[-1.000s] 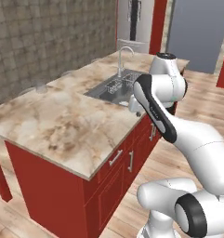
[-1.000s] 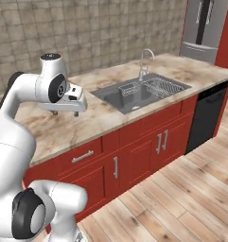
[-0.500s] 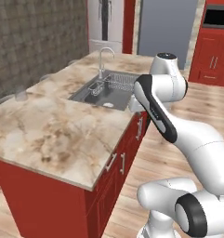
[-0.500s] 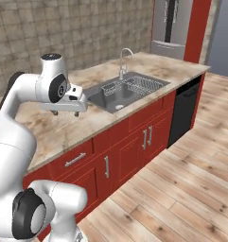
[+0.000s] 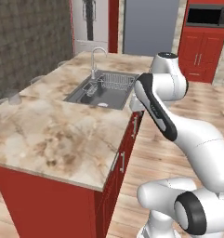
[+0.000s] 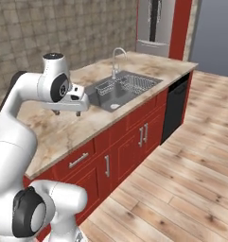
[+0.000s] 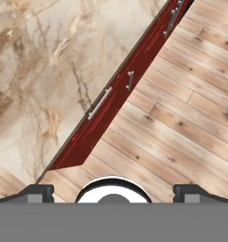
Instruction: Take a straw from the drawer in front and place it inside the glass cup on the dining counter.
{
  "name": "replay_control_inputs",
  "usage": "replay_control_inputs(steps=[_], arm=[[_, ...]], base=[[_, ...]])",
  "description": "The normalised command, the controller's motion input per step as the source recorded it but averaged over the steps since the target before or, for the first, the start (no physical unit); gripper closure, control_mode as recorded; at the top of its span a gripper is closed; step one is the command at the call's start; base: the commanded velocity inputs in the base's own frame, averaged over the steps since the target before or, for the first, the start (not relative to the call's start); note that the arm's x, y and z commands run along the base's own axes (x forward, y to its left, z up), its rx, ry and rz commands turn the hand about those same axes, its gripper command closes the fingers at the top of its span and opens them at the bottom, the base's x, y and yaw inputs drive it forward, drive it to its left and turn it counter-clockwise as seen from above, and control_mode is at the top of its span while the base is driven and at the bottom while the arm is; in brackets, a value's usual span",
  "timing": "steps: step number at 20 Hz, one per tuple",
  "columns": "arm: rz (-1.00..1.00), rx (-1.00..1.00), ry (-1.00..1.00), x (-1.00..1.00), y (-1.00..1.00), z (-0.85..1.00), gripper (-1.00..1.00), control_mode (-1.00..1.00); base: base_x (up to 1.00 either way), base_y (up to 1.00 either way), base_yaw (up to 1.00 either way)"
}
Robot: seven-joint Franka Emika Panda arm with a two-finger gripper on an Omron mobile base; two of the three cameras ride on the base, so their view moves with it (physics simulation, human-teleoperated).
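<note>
Pincer (image 6: 68,112) of the white arm hangs with its jaws spread wide and empty above the floor just in front of the beige marble-patterned worktop (image 6: 63,132).

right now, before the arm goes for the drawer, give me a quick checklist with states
1. gripper open: ok, jaws spread wide.
2. Gripper empty: ok, nothing between the fingertips.
3. drawer open: not ok, its red front sits flush with the cabinet.
4. Gripper down at the drawer handle: not ok, it hangs higher up, just in front of the dining counter edge.
5. Straw located: cannot tell with the drawer shut.
6. glass cup upright on the dining counter: looks ok, near the far edge, though faint.
</note>
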Motion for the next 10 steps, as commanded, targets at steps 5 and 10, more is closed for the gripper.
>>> replay_control_inputs(steps=[5,10], arm=[[0.00,0.00,0.00,0.00,0.00,0.00,-1.00,1.00],[0.00,0.00,0.00,0.00,0.00,0.00,-1.00,1.00]], base=[[-0.61,0.24,-0.02],[-0.26,0.22,-0.06]])
